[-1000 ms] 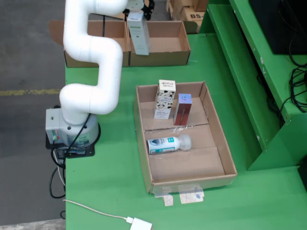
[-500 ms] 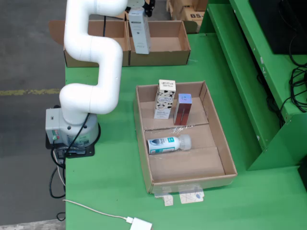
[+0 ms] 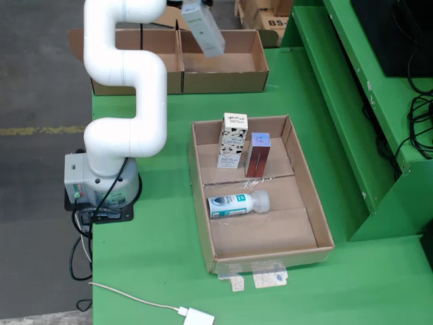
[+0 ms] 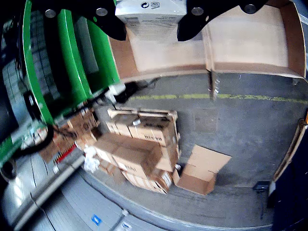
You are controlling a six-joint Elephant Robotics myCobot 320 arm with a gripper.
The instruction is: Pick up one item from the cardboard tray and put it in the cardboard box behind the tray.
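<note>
Since 0.5 s ago, white carton (image 3: 203,28) has tilted over the cardboard box (image 3: 226,62). Gripper (image 4: 148,21) fingers (image 4: 107,26) pinch it on both sides, carton between them.

green table (image 3: 162,257) beside grey concrete floor (image 3: 40,81) with a yellow line (image 3: 40,130).

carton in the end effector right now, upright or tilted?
Tilted. In the fixed view the white carton leans with its lower end swung right, above the right cardboard box, held by the end effector in the wrist view.
</note>
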